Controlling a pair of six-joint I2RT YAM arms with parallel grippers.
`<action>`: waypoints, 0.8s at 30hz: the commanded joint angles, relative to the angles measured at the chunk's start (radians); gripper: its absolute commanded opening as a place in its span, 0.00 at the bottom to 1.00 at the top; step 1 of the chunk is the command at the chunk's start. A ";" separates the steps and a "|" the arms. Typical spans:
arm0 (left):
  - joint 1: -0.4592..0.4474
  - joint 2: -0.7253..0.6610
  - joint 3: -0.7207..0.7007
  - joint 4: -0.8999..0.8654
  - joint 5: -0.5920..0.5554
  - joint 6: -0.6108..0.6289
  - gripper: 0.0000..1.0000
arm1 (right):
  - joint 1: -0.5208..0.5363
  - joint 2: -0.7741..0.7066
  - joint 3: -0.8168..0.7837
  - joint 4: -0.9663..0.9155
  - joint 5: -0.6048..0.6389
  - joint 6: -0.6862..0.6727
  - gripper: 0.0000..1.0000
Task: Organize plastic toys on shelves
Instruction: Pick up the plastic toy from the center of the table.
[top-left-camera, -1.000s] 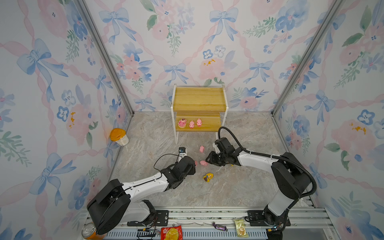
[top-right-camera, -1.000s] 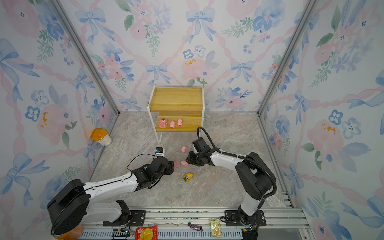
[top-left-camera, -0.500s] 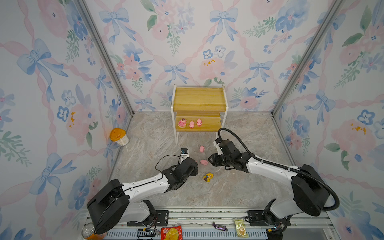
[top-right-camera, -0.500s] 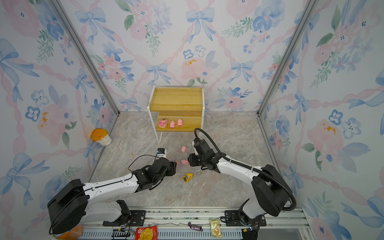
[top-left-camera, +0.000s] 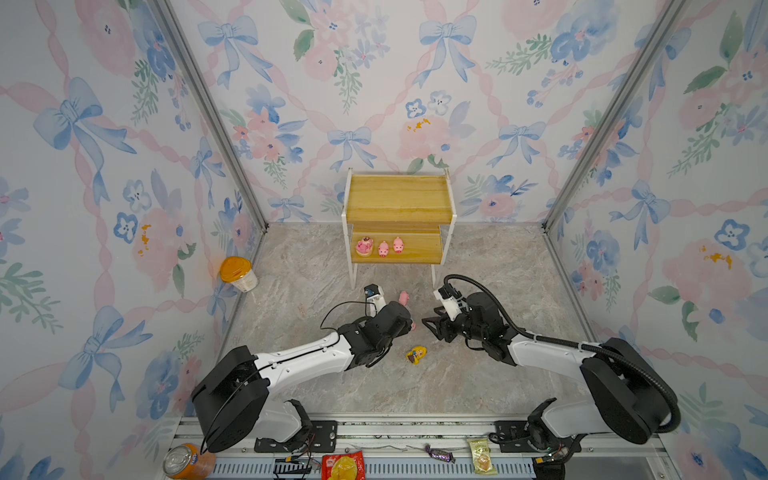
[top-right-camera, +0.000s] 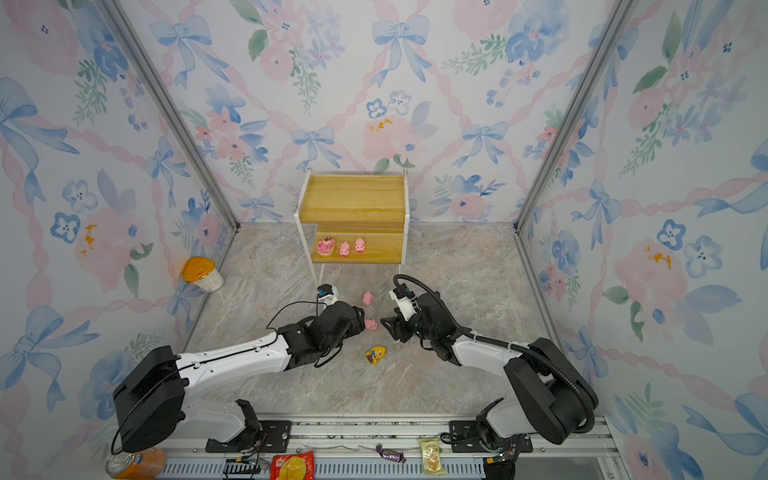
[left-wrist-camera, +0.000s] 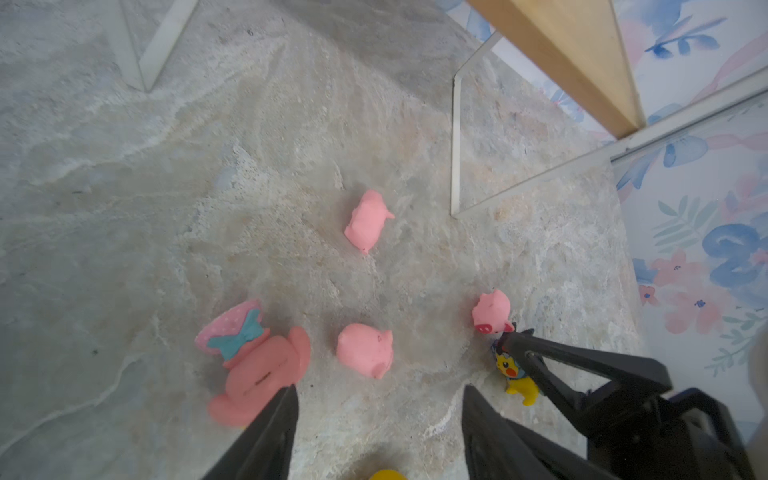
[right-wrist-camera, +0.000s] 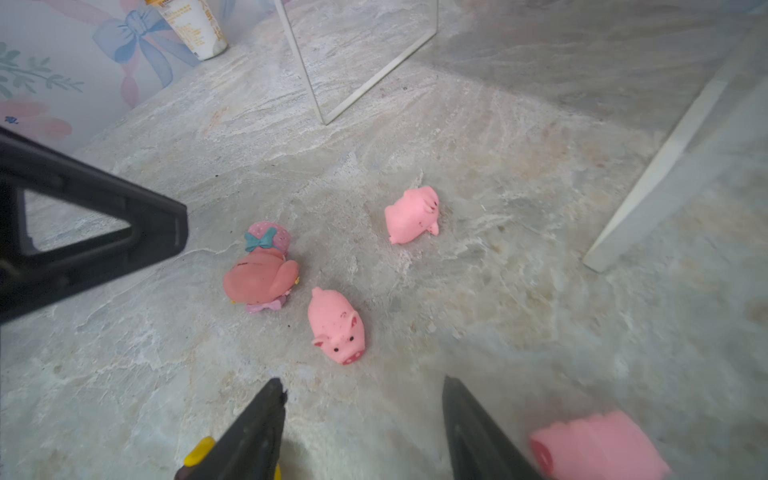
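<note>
step: picking next toy | left end effector (left-wrist-camera: 376, 419): jaws apart, empty, just short of small pink pig (left-wrist-camera: 365, 351) lying mid tabletop (left-wrist-camera: 208, 166) | right end effector (right-wrist-camera: 363, 415): jaws apart, empty | shelves (top-left-camera: 399, 199): far edge, two pigs (top-left-camera: 383, 248) and a round pink toy on lower tier | next: probably lower, close on pig, carry to shelves

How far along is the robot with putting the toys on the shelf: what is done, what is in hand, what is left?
Done: two pink pigs and a round pink toy stand on the shelf's lower board. In hand: nothing; the left gripper and right gripper are both open, low over the floor. Left: three pigs, a pink figure, a yellow-haired doll and a small yellow creature lie there.
</note>
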 joint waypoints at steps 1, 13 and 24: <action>0.087 -0.069 -0.014 -0.064 0.087 0.107 0.64 | -0.008 0.091 -0.017 0.279 -0.170 -0.133 0.63; 0.285 -0.131 -0.011 -0.121 0.294 0.447 0.65 | 0.066 0.221 0.166 -0.020 -0.140 -0.358 0.58; 0.332 -0.164 -0.066 -0.056 0.338 0.459 0.66 | 0.067 0.316 0.153 0.084 -0.125 -0.369 0.57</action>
